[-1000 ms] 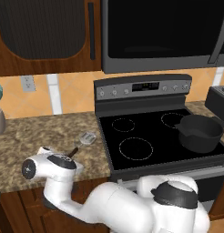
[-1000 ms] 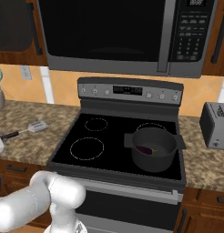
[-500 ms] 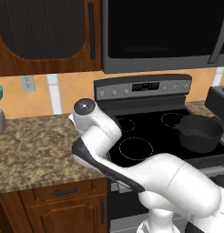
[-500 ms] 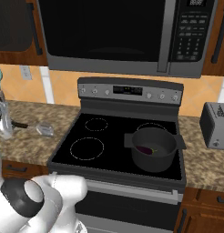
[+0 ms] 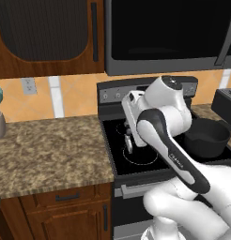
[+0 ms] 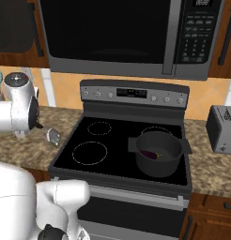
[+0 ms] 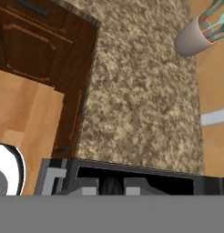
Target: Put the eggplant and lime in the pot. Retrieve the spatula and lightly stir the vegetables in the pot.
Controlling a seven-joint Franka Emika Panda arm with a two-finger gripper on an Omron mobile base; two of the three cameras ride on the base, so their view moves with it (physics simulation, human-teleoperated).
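The arm has swung up from the worktop (image 6: 38, 149) toward the stove, lifting the spatula (image 6: 53, 136). The jaws are clamped narrow on its handle, head hanging free for stirring. The pot (image 6: 159, 166) sits on the right burner, holding the eggplant (image 6: 150, 153).

Dark wood cabinets (image 5: 42, 37), speckled granite counter (image 5: 47, 150), orange backsplash (image 5: 75, 93).

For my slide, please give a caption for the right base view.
Hand carrying the spatula toward the pot holding the eggplant.
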